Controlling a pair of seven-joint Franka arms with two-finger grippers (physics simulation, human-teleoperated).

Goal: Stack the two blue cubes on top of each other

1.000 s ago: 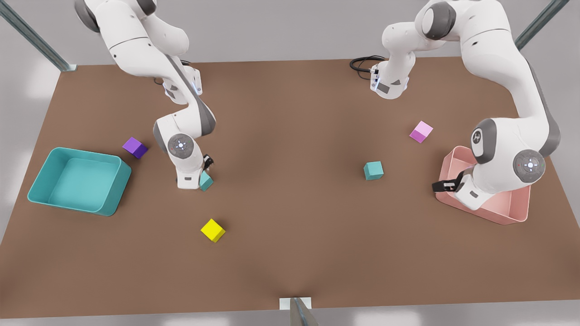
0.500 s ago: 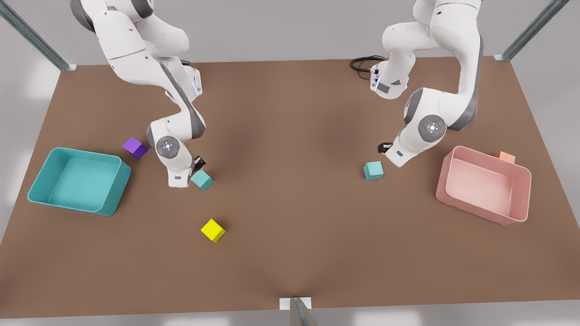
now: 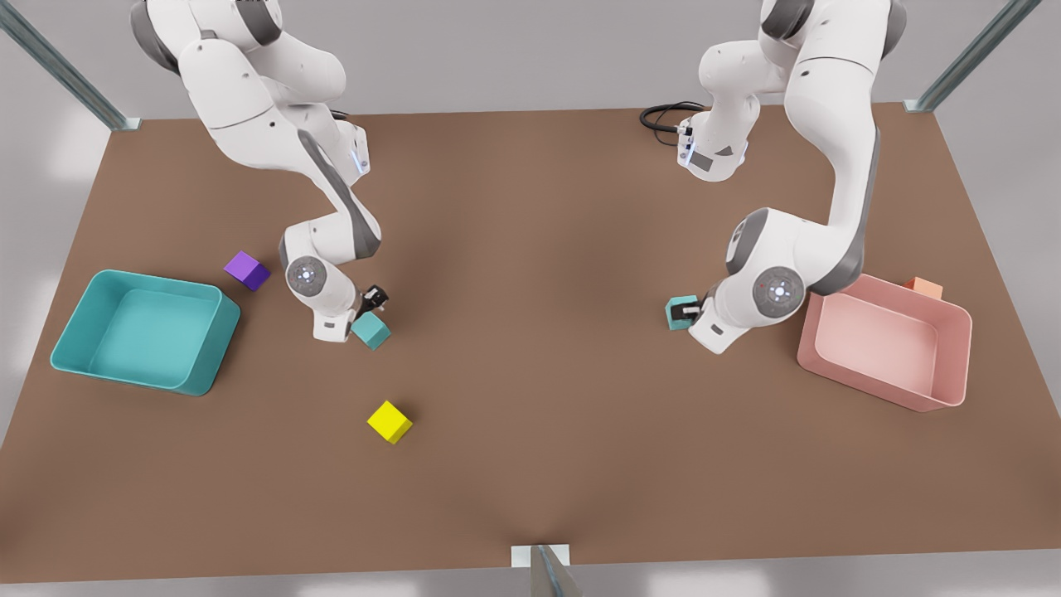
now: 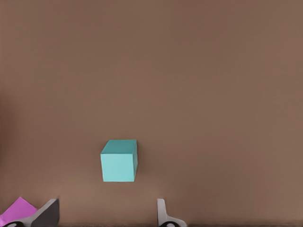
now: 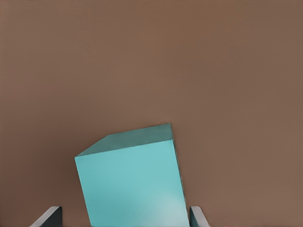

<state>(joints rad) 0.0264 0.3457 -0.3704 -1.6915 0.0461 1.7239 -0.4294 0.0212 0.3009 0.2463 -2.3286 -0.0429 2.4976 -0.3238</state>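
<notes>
A purple cube point(image 3: 246, 270) sits on the brown desk point(image 3: 530, 481) between the teal tray point(image 3: 217, 348) and the arm on the front view's left. A yellow cube point(image 3: 390, 421) lies alone, nearer the camera. On the front view's right, a pink tray point(image 3: 879, 390) has a small orange cube point(image 3: 924, 288) just behind its far corner. The open desk between the two arms carries nothing.

The first blue cube point(image 3: 370, 330) rests on the desk just beside the right gripper point(image 3: 375, 298), which hangs low over it. In the right wrist view this cube point(image 5: 130, 184) lies skewed between the spread fingertips point(image 5: 49, 216); whether they touch it I cannot tell.

The second blue cube point(image 3: 675, 307) lies well apart, near the pink tray, with the left gripper point(image 3: 688, 312) right at its side. In the left wrist view that gripper point(image 4: 106, 215) is released, and the cube point(image 4: 119, 161) sits just ahead of its fingertips point(image 4: 162, 213), not yet between them. A pink cube's corner point(image 4: 19, 210) shows beside one finger.
</notes>
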